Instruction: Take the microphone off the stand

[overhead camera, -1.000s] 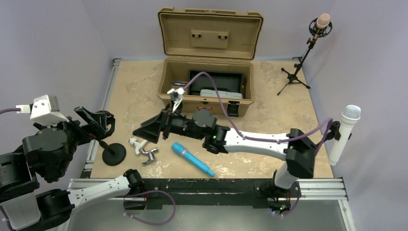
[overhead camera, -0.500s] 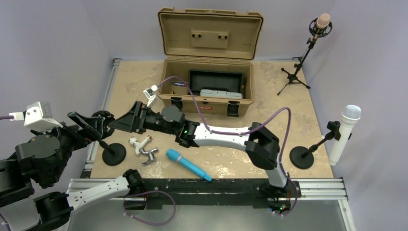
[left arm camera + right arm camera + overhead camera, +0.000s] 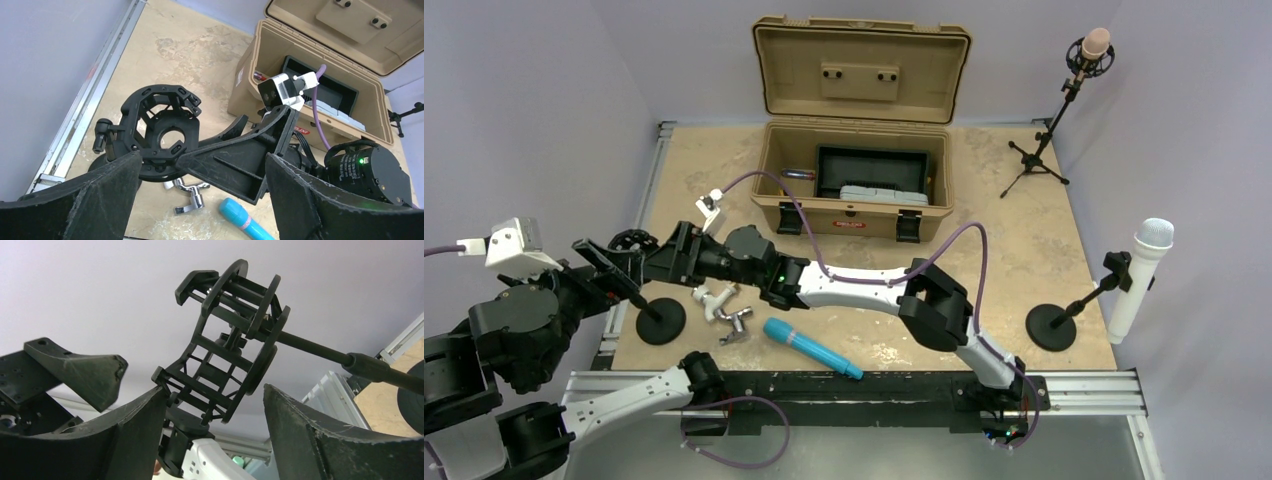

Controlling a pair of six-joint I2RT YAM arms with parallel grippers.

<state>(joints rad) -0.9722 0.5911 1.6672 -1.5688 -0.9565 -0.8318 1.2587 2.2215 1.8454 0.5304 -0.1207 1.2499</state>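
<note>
A blue microphone lies flat on the table near the front edge, apart from any stand. At the left, a black desk stand carries an empty black shock mount. My right gripper reaches across to it and stands open with its fingers on either side of the cage. One finger touches the cage's corner. My left gripper is open wide just beside the mount, holding nothing.
A white microphone sits clipped on a round-base stand at the right edge. A pink-headed microphone stands on a tripod at the back right. An open tan case is behind. Water tap parts lie by the left stand.
My right arm swung left across the table until its gripper reached the shock mount, and its jaws narrowed. The blue microphone shifted slightly left. The left gripper barely moved.
</note>
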